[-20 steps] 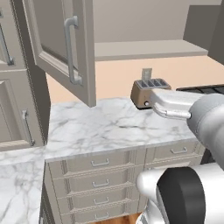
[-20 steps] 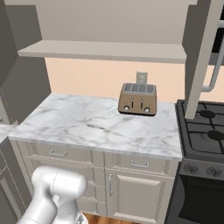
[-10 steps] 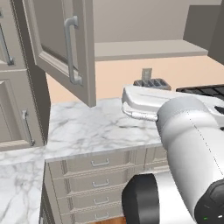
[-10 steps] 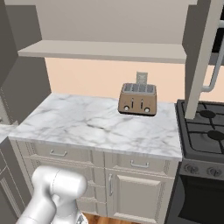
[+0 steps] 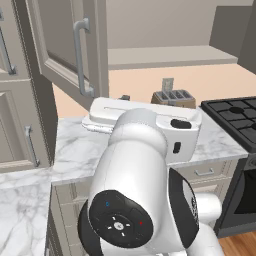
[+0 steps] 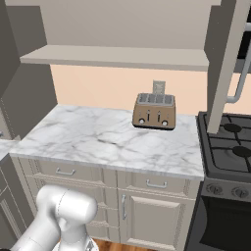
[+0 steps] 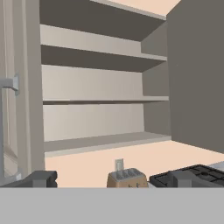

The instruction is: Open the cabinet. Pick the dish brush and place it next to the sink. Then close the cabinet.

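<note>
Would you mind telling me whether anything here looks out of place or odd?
The cabinet stands open, both doors swung wide, but the shelves visible in the hand view look bare, with no brush in sight. Otherwise nothing stands out: the toaster sits upright on the counter and nothing is spilled.

In the left base view, the arm (image 5: 145,165) has swung leftward across the picture and nearer to the camera. One second ago its white forearm lay at the right, beside the toaster (image 5: 173,98); half a second ago it reached mid-frame; now its large joint covers the centre and lower part, with the flat link extending left toward the open cabinet door (image 5: 70,47). The arm now covers most of the table (image 5: 75,145) and the toaster's lower half. In the right base view, nothing has altered.
</note>
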You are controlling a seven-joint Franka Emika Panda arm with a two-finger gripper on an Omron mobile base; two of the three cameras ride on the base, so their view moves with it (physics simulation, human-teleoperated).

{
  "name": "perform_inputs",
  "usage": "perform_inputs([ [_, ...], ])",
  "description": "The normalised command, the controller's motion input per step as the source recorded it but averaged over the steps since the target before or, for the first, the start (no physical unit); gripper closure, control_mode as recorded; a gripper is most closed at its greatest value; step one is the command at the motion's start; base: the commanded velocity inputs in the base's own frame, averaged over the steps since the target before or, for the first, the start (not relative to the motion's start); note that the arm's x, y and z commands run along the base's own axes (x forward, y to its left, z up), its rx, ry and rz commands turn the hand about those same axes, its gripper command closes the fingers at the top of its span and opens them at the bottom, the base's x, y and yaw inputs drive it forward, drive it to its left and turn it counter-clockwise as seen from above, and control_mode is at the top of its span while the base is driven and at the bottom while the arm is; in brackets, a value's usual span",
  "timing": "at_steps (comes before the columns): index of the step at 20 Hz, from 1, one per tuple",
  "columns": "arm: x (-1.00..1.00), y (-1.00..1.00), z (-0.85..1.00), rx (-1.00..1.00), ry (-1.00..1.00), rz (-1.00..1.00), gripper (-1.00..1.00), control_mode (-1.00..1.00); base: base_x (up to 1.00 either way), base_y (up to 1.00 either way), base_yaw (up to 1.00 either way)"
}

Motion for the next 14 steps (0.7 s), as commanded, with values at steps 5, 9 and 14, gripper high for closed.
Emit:
perform_inputs([
  [5, 0.38, 0.40, -0.13, -0.03, 0.00, -0.11, -1.00, -1.00, 0.00, 0.00, 0.00],
  [9, 0.36, 0.15, -0.36, -0.02, 0.00, -0.05, -1.00, -1.00, 0.00, 0.00, 0.00],
  [14, 0.27, 0.00, -0.37, -0.01, 0.00, 0.00, -1.00, -1.00, 0.00, 0.00, 0.00],
])
